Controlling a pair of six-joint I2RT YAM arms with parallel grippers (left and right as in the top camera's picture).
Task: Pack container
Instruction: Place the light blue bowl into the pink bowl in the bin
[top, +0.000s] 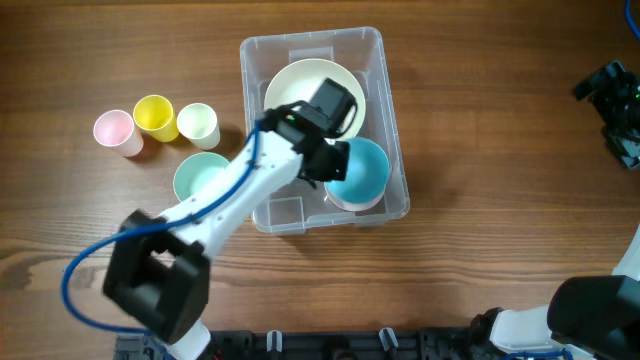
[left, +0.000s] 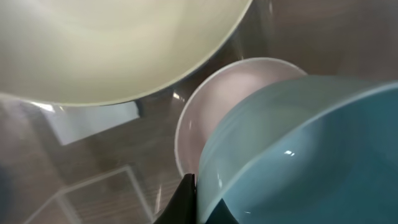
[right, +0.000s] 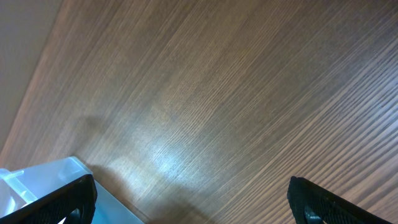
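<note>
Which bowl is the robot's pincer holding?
The blue bowl, gripped at its rim by the left pincer inside the container; the cream bowl and mint bowl lie untouched.

Your table (top: 520, 200) is brown wood with fine, straight grain running left to right in the overhead view, and it fills most of what you see. The right wrist view shows a soft pale sheen (right: 165, 155) on the wood. Past the table's edge there lies a plain grey-brown strip (right: 22, 43), too blurred to name.
</note>
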